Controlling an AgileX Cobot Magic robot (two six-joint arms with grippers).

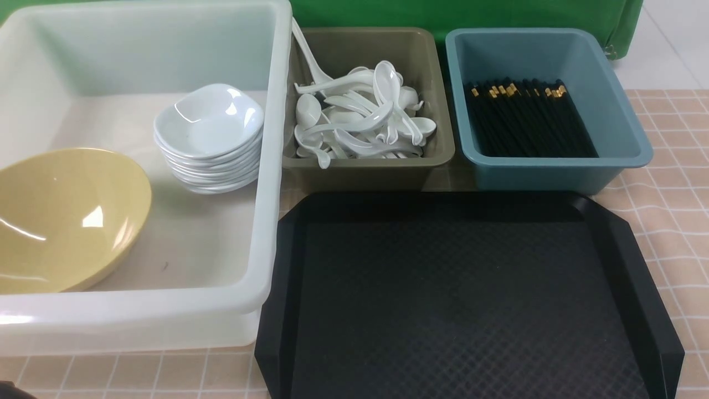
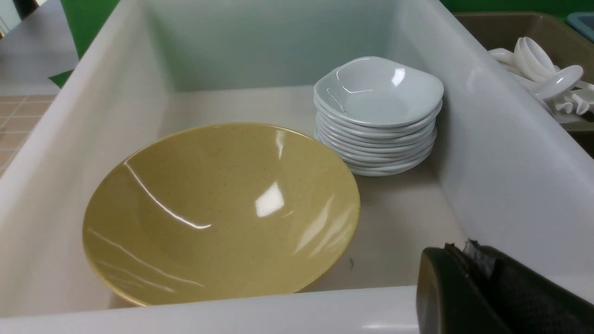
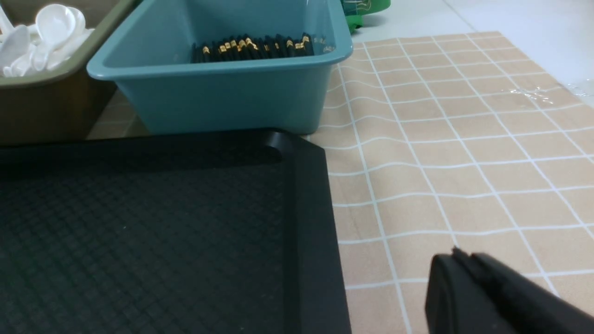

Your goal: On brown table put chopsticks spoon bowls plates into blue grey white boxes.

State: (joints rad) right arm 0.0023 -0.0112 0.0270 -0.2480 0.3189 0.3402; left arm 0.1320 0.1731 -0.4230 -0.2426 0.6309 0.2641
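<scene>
The large white tub (image 1: pixel 266 166) holds the tilted olive-yellow bowl (image 1: pixel 61 216) and a stack of small white plates (image 1: pixel 209 136). White spoons (image 1: pixel 363 116) fill the olive-grey box (image 1: pixel 365 166). Black chopsticks (image 1: pixel 529 119) with gold bands lie in the teal-blue box (image 1: pixel 554 166). My left gripper (image 2: pixel 461 250) is shut and empty, just outside the tub's near wall (image 2: pixel 232 311), with the bowl (image 2: pixel 222 213) and plates (image 2: pixel 378 116) beyond it. My right gripper (image 3: pixel 461 257) is slightly open and empty above the brown table (image 3: pixel 441 162), right of the tray. Only the tip of my left gripper shows in the front view.
A black textured tray (image 1: pixel 465 299) lies bare in front of the grey and blue boxes; its corner (image 3: pixel 297 153) sits close to the blue box (image 3: pixel 222 93). A green backdrop (image 1: pixel 465 14) stands behind the boxes. The table's edge runs at the far right (image 3: pixel 575 83).
</scene>
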